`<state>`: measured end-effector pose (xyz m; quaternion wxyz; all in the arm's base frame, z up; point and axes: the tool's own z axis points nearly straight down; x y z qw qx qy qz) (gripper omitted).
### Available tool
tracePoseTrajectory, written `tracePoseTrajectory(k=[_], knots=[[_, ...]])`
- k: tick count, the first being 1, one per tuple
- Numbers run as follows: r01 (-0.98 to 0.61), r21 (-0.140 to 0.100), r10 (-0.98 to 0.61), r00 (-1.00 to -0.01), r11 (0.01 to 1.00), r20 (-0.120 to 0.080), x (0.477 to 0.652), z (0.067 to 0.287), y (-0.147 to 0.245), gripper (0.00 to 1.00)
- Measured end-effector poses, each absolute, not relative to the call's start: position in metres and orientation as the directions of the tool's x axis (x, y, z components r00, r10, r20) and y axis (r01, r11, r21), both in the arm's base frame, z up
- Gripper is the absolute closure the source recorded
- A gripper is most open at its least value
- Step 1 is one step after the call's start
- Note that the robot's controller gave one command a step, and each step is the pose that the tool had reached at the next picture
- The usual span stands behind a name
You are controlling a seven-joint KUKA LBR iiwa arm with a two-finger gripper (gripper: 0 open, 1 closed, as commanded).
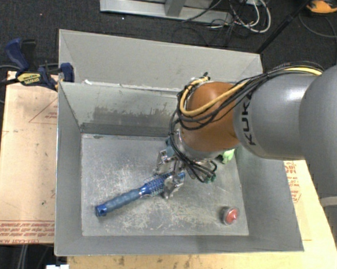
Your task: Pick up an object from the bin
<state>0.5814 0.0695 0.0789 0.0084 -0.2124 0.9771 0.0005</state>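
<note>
Three loose things lie on the floor of the grey bin [68, 152]. A blue stick-shaped tool [125, 198] lies slantwise, centre-left, its upper ribbed end right at the gripper [167, 182], which sits low over it. Cannot tell whether the claw is spread or pinching. A small red round piece [229, 216] sits near the front right corner. A green scrap [229, 155] peeks out beside the orange wrist cover [207, 122].

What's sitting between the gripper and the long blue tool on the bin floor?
Nothing visible. The gripper is right at the blue tool, at its upper-right end. The small red round thing lies apart, near the lower-right corner of the bin, clear of both.
</note>
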Motion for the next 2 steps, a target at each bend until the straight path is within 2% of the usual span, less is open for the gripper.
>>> tracePoseTrajectory(k=[1, 2], knots=[[-0.414, -0.001, -0.414, -0.910, 0.910, -0.007, 0.583, 0.115, 0.070, 1.00], [-0.412, -0.002, -0.412, -0.911, 0.911, -0.010, 0.585, 0.189, 0.071, 1.00]])
